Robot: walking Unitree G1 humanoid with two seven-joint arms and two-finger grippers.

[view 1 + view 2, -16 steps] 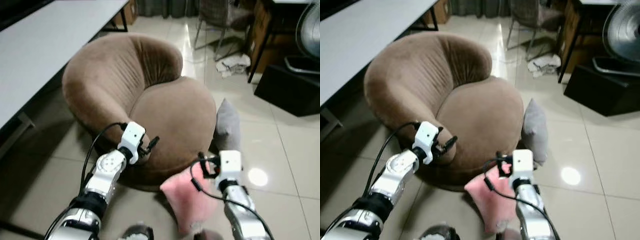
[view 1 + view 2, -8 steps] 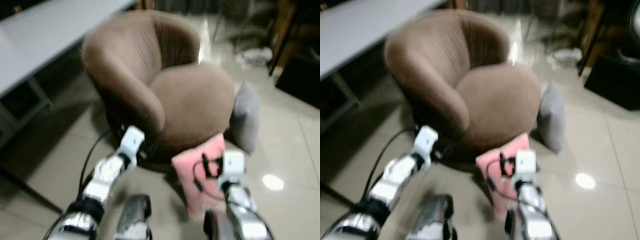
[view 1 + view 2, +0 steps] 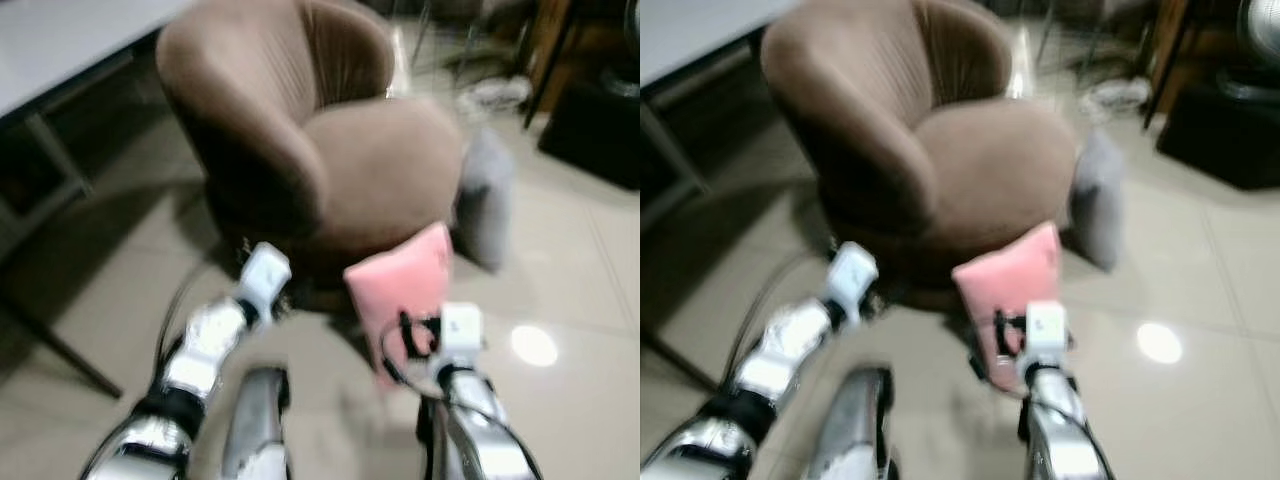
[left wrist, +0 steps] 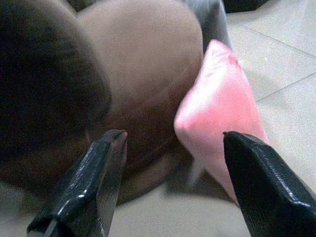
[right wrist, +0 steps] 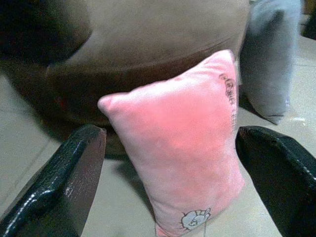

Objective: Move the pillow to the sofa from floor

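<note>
A pink pillow point(image 3: 400, 285) stands on edge on the tiled floor and leans against the front of the brown round sofa chair point(image 3: 340, 150). In the right wrist view the pink pillow point(image 5: 182, 143) lies straight ahead of my right gripper point(image 5: 170, 132), which is open and short of it. My left gripper point(image 4: 174, 134) is open too, and it faces the sofa's base with the pillow's corner point(image 4: 222, 108) ahead of it to one side. From the head, the left gripper point(image 3: 285, 300) is low by the sofa's front and the right gripper point(image 3: 415, 335) is just before the pillow.
A grey pillow point(image 3: 487, 210) leans on the sofa's right side. A grey table point(image 3: 50, 50) with dark legs stands at the left. A black box point(image 3: 600, 140) and chair legs are at the back right. My own legs point(image 3: 255, 420) show at the bottom.
The whole picture has shifted and blurred, so the camera has moved; the sofa and pillow now sit a little farther ahead. Both grippers stay open and empty.
</note>
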